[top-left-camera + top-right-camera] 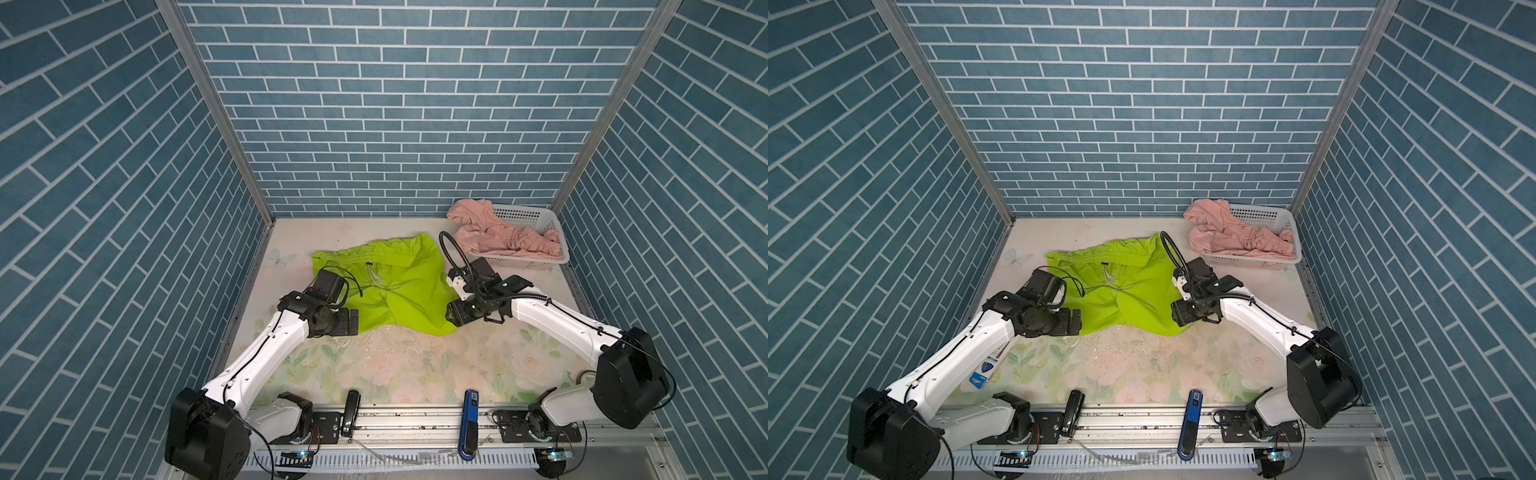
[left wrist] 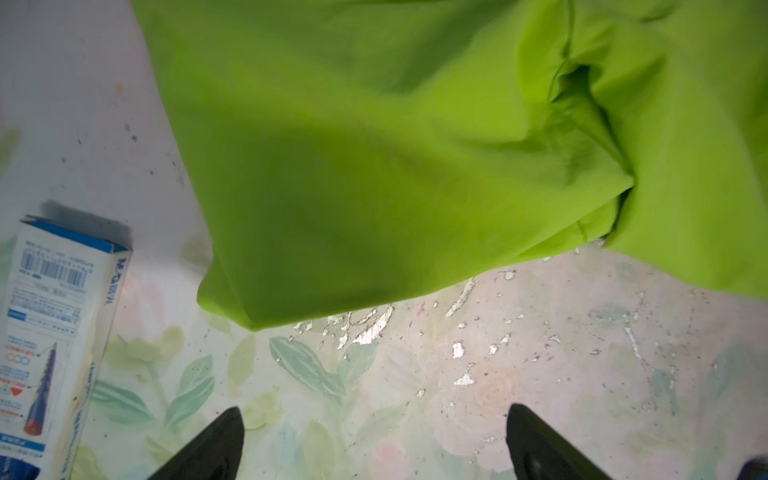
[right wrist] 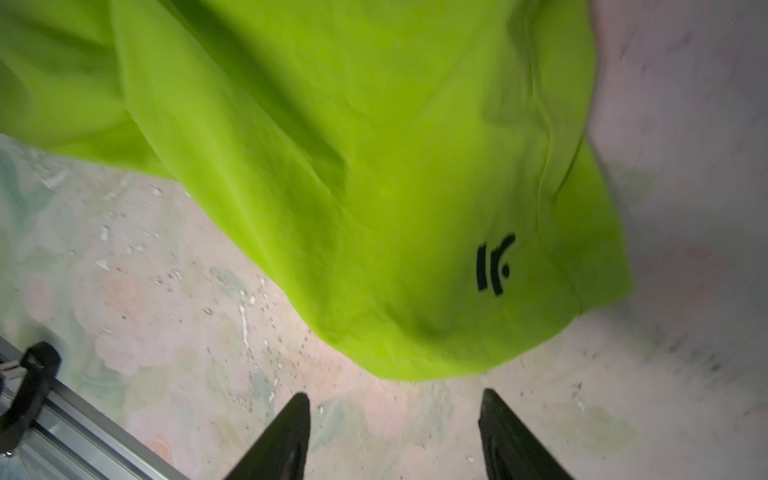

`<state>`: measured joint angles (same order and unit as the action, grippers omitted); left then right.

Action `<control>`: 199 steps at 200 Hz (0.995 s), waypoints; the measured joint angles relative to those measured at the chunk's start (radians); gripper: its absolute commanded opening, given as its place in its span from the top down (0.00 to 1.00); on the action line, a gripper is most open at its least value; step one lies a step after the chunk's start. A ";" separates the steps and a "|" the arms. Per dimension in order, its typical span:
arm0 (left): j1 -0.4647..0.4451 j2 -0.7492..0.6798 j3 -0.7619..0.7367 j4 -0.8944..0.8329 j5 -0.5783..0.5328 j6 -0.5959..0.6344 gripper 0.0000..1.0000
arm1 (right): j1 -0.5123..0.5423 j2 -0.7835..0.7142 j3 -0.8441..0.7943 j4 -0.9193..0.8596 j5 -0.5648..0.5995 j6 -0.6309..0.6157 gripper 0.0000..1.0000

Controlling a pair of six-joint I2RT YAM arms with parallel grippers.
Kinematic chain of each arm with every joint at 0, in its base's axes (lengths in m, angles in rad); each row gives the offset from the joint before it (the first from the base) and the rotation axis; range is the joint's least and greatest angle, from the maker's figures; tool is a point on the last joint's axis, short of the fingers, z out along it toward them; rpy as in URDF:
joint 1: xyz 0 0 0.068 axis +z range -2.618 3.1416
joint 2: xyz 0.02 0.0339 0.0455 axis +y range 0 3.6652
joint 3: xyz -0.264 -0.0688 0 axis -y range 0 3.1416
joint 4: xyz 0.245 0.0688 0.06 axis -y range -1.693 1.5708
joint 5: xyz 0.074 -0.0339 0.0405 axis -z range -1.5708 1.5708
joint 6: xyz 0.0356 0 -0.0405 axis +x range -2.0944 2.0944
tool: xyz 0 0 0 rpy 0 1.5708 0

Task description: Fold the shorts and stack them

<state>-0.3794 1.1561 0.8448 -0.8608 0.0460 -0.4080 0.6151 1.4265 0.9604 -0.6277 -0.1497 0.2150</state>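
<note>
The lime-green shorts (image 1: 386, 286) (image 1: 1121, 286) lie spread and wrinkled on the floral table, waistband and white drawstring toward the back. The pink shorts (image 1: 498, 239) (image 1: 1237, 239) are crumpled in the white basket (image 1: 536, 216) at the back right. My left gripper (image 2: 374, 415) (image 1: 351, 322) hovers open just off the near left leg hem (image 2: 316, 299), with nothing between its fingers. My right gripper (image 3: 395, 397) (image 1: 453, 316) is open too, empty, just off the near right leg hem, beside the black logo (image 3: 494, 264).
A blue-and-white printed box (image 2: 54, 332) lies on the table by the left arm. A black tool (image 1: 351, 409) and a blue one (image 1: 469, 415) rest on the aluminium rail (image 1: 415, 419) at the front edge. Brick-patterned walls enclose three sides.
</note>
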 measured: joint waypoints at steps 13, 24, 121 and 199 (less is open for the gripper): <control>-0.031 0.001 -0.014 0.016 -0.010 -0.007 0.00 | 0.000 0.000 -0.055 0.026 0.005 0.024 0.34; -0.085 0.003 -0.014 0.035 -0.035 -0.009 0.00 | 0.000 0.004 -0.081 0.050 0.007 0.036 0.35; -0.271 0.311 0.010 0.157 -0.219 0.009 0.00 | -0.029 0.138 -0.049 0.141 0.119 0.095 1.00; -0.280 0.486 0.088 0.188 -0.269 0.041 1.00 | -0.142 0.008 -0.079 0.155 0.100 0.102 1.00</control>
<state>-0.6598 1.6424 0.9329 -0.6724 -0.2234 -0.3668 0.4728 1.4342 0.8814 -0.4725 -0.0502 0.3168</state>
